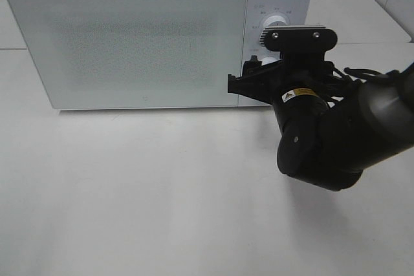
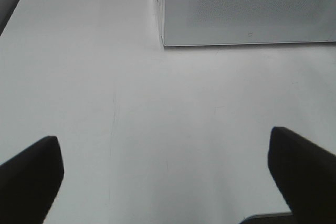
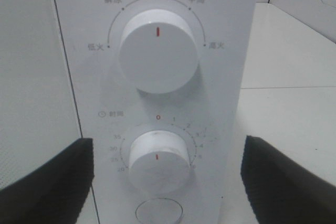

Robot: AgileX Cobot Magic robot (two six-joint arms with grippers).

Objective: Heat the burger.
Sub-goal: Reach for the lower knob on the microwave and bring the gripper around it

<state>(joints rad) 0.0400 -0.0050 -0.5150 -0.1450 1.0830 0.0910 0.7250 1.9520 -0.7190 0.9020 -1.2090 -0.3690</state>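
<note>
White boxy microwave (image 1: 129, 43) sat across the top of the overhead frame on a smooth white table (image 1: 162, 211), its frosted, speckled door (image 1: 129, 4) shut flat. The burger showed in no view, and I couldn't tell what lay behind that door. Matte black right gripper (image 3: 165, 179) was up at the control panel, upper right, fingers spread wide either side of the small round white timer dial (image 3: 159, 156), gripping nothing. The larger smooth power knob (image 3: 159, 51) sat above it. Left gripper (image 2: 167, 177) hung released over the table.
</note>
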